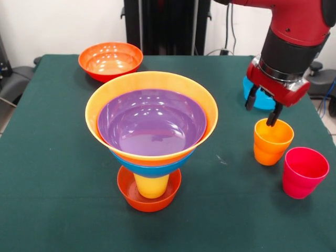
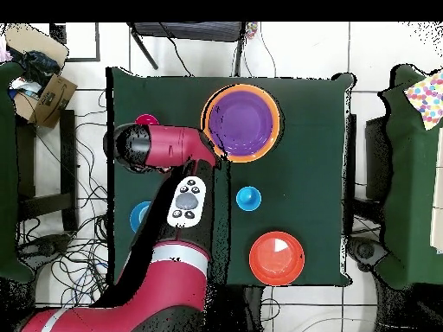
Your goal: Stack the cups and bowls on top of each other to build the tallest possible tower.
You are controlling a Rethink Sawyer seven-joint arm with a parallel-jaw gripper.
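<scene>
Small red-orange bowl (image 1: 149, 197): nearest thing on the green table (image 1: 63, 210), upright, at the base of the tower (image 1: 151, 136).
Yellow cup (image 1: 151, 186): stands inside that small bowl and carries the wide bowls above it.
Large blue bowl (image 1: 157, 168): only its lower band shows, sitting on the yellow cup under the light orange bowl.
Large light orange bowl (image 1: 151, 84): widest part of the stack, rim flaring out over everything below; from overhead it shows as an orange ring (image 2: 275, 138).
Purple bowl (image 1: 152, 121): nested inside the light orange one, open side up; also seen from above (image 2: 242, 121).
Pinkish red cup (image 1: 304, 172): upright near the table's right edge in the front view, just beside the orange cup.
Orange cup (image 1: 272, 142): upright, a little farther back than the pinkish red one, well apart from the tower.
Gripper (image 1: 263, 109): fingers spread apart, holding nothing; one fingertip (image 1: 273, 119) dips just inside the orange cup's rim, the other hangs outside it.
Teal-blue bowl (image 1: 251, 93): behind the gripper, mostly hidden by it.
Medium red-orange bowl (image 1: 110, 60): farthest back, upright and alone near the far edge; overhead it lies well apart from the tower (image 2: 277, 258).
</scene>
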